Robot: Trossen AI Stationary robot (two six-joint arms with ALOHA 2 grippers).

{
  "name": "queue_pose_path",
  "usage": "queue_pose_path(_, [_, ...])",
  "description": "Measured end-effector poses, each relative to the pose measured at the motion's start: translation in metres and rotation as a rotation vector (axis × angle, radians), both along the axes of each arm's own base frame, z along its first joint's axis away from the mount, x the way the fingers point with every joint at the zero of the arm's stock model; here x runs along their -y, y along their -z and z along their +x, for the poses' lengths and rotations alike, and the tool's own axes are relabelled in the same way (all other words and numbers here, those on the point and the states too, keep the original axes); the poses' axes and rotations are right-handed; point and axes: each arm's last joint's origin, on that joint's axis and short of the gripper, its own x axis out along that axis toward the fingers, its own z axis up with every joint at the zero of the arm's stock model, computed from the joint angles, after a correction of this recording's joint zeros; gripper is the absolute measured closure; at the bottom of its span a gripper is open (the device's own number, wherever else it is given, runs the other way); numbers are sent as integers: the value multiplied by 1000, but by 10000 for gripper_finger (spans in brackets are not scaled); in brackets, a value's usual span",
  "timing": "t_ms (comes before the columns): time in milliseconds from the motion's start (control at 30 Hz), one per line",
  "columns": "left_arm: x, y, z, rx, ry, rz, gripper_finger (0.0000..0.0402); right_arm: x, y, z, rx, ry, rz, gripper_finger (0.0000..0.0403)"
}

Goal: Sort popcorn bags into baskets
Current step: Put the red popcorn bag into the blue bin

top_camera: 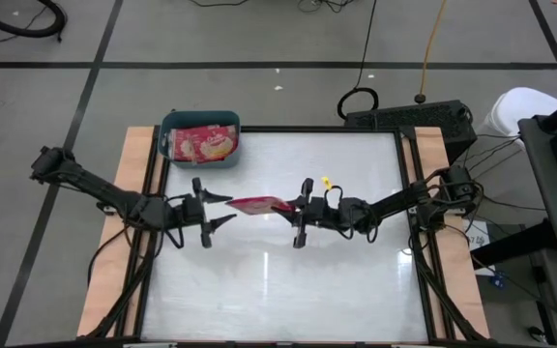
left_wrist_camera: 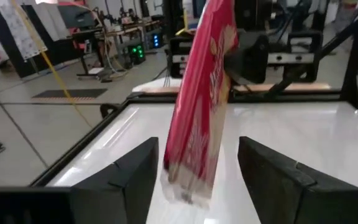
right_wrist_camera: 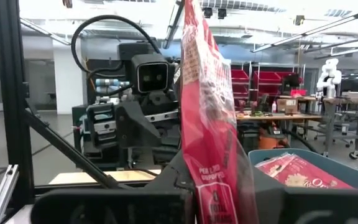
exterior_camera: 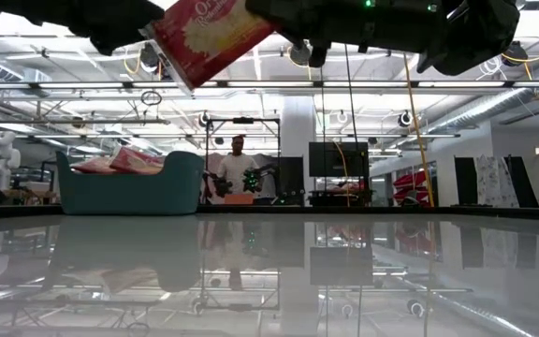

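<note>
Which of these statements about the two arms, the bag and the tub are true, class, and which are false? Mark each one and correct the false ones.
1. The right gripper holds a red bag above the table. True.
2. The left gripper is shut on the bag. False: its fingers are open, one on each side of the bag's free end.
3. The teal tub is empty. False: red bags already lie in it.
4. The tub stands at the far left corner of the table. True.
5. More bags lie loose on the table. False: none show on its surface; the only bag outside the tub is the held one.
</note>
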Motion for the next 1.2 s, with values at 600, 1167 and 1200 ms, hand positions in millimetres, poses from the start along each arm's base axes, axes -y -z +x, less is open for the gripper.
queue_pose_path(600, [-14,-6,10,65,113,25,379,3,-4,0,32,-18,-55,381])
queue_pose_path(1167, [-62,-95,-38,-256,-61,-36,374,8,28,0,-313,294,41,243])
queue_pose_path(1200, [-67,-103,-41,-261,-95,-40,375,8,29,-1,-322,293,39,240])
